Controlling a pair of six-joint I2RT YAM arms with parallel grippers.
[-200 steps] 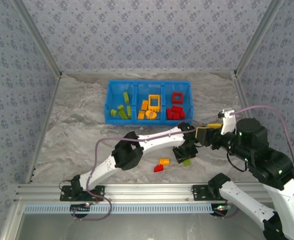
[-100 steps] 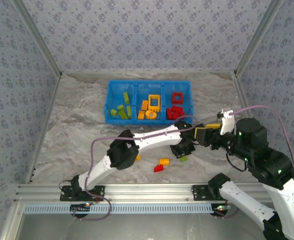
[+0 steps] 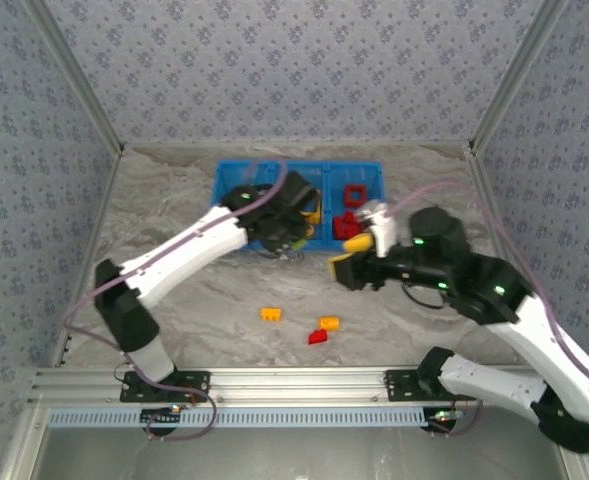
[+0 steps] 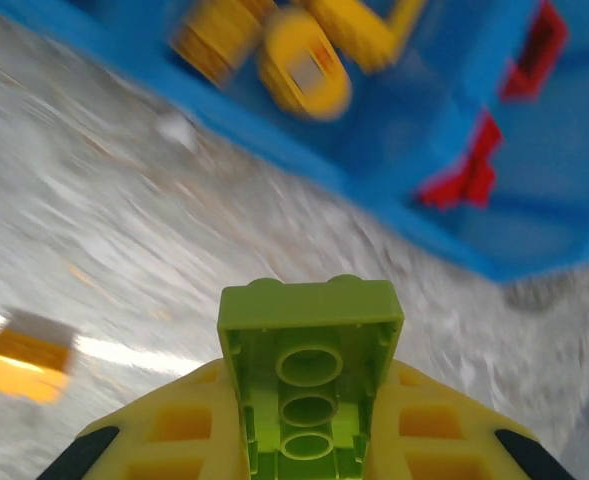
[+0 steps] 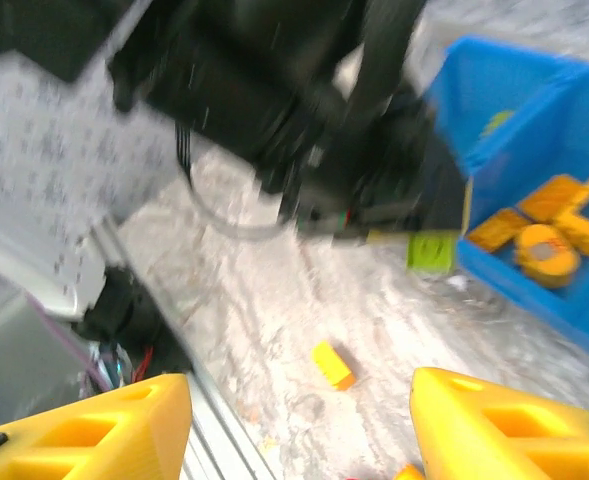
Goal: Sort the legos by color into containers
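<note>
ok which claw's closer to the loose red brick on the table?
Right. The right claw hangs open beyond the red brick, short of the blue bin; left claw is farther off at the bin's front.

No text, label, brand, number or sign can be read in any view — nothing legible is made out on the legos (image 3: 271, 314) or the blue containers (image 3: 364, 166)

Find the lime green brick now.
Left wrist view: the lime green brick is clamped in the left end effector, just short of the blue bin's front wall.
</note>
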